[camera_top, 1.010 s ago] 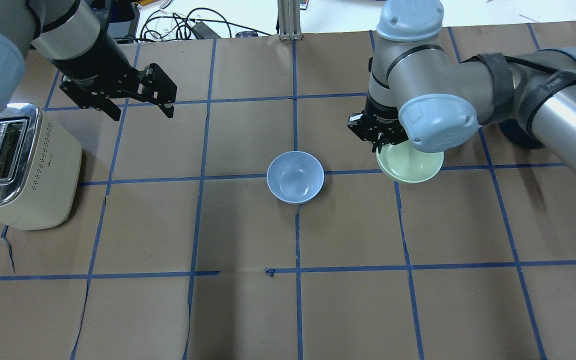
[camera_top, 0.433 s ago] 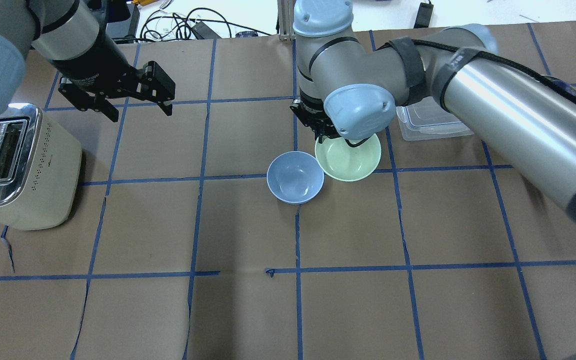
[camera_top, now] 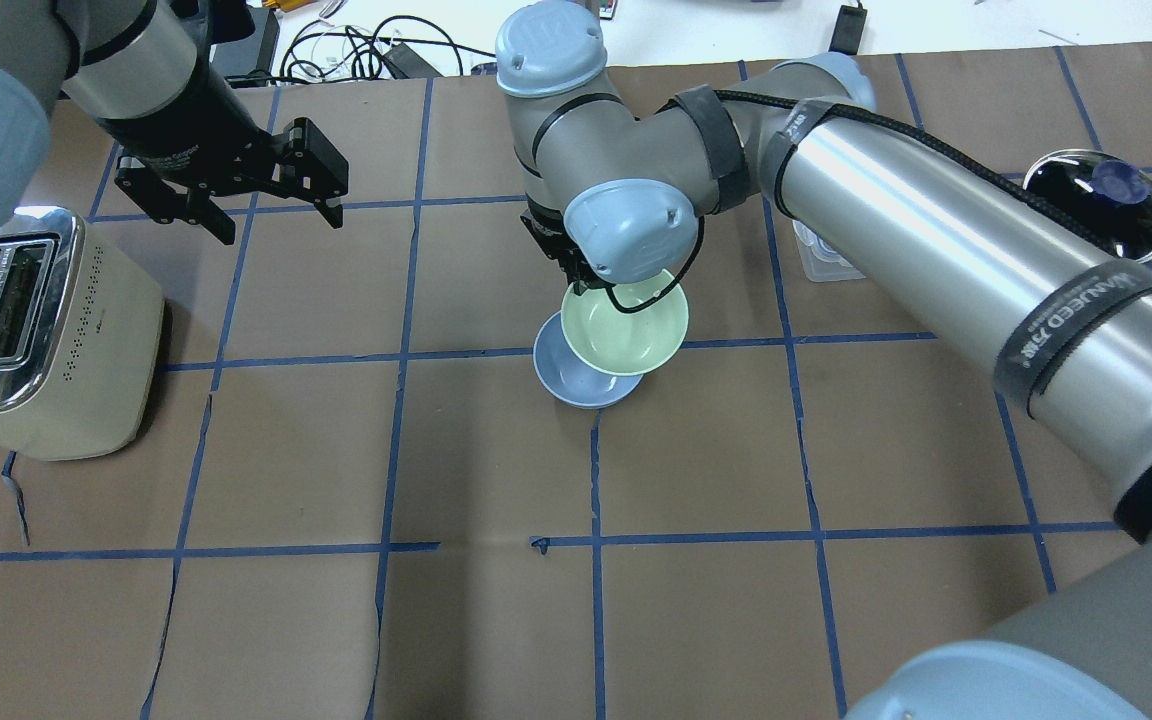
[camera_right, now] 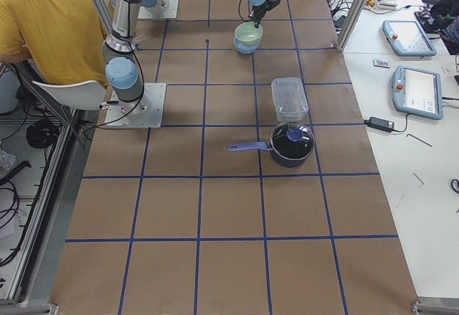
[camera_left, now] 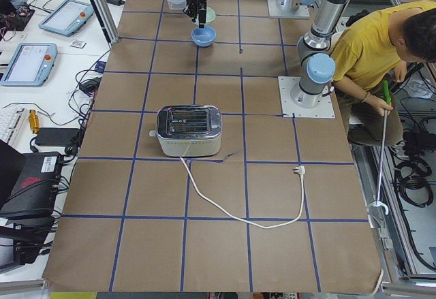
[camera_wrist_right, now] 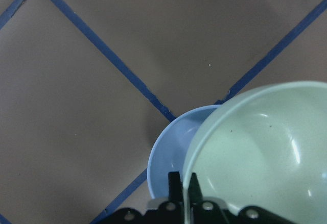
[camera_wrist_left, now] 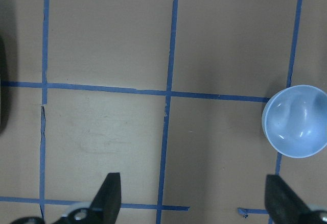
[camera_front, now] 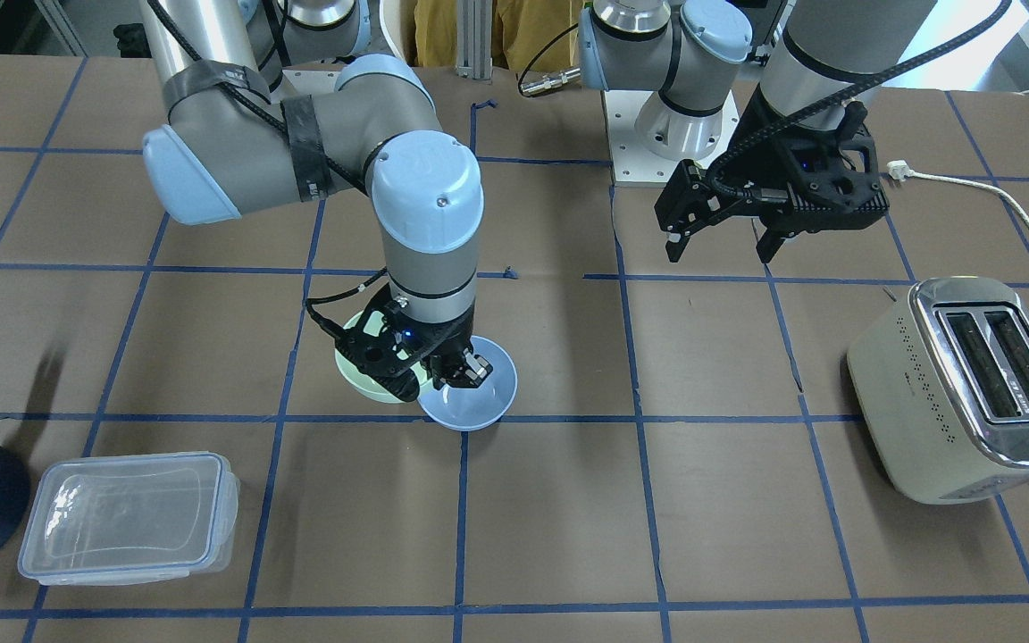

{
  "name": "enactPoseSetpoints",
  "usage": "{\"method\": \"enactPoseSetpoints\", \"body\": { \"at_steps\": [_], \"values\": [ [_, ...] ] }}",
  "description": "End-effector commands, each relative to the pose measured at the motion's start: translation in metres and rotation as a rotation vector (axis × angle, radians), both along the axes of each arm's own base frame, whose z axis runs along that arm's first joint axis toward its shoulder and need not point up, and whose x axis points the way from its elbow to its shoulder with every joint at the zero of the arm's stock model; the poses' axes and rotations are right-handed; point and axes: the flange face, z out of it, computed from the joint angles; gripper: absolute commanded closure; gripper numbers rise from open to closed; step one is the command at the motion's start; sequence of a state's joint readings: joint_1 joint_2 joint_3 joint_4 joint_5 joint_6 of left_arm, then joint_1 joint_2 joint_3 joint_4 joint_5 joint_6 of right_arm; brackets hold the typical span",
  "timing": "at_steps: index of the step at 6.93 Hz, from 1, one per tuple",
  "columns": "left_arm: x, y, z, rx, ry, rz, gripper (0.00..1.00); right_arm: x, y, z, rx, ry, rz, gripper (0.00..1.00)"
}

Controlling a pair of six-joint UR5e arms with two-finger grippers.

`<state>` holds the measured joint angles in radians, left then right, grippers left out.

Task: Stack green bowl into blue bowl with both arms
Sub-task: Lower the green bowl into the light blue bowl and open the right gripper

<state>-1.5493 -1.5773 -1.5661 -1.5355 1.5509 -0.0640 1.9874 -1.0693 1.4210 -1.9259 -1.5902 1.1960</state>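
The green bowl [camera_top: 626, 325] hangs from my right gripper [camera_top: 576, 278], which is shut on its rim. It is held just above the blue bowl [camera_top: 561, 375] and overlaps it, offset toward the far right. The right wrist view shows the fingers pinching the green rim [camera_wrist_right: 185, 193] with the blue bowl [camera_wrist_right: 168, 152] below. In the front view the green bowl [camera_front: 363, 379] sits left of the blue bowl [camera_front: 474, 406]. My left gripper [camera_top: 281, 222] is open and empty, hovering far left of the bowls; its wrist view shows the blue bowl [camera_wrist_left: 295, 122] at the right edge.
A cream toaster [camera_top: 26, 330] stands at the left edge, its cord [camera_front: 1015, 196] trailing toward the robot. A clear plastic container [camera_front: 126, 513] and a dark navy saucepan [camera_top: 1096, 200] sit on the right side, partly behind my right arm.
My right arm has carried the green bowl leftward, from well right of the blue bowl to overlapping it from above. The left arm has barely moved.
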Motion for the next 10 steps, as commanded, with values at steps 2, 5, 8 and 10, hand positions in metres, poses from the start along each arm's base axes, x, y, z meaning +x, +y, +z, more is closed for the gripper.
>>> {"method": "enactPoseSetpoints", "body": {
  "at_steps": [2,5,8,10],
  "values": [
    [0.003,0.0,-0.001,0.003,-0.026,-0.063,0.0,0.021,0.001,-0.02,0.045,-0.038,-0.051,1.0],
    [0.004,0.002,-0.002,0.005,-0.042,-0.057,0.0,0.023,-0.005,-0.015,0.024,-0.041,-0.05,1.0],
    [0.004,-0.001,0.0,0.004,-0.042,-0.02,0.0,0.021,-0.01,-0.013,0.012,-0.043,-0.044,1.0],
    [0.004,-0.005,-0.001,0.004,-0.04,-0.018,0.0,0.019,-0.009,-0.025,0.028,-0.017,0.033,1.0]
  ]
}}
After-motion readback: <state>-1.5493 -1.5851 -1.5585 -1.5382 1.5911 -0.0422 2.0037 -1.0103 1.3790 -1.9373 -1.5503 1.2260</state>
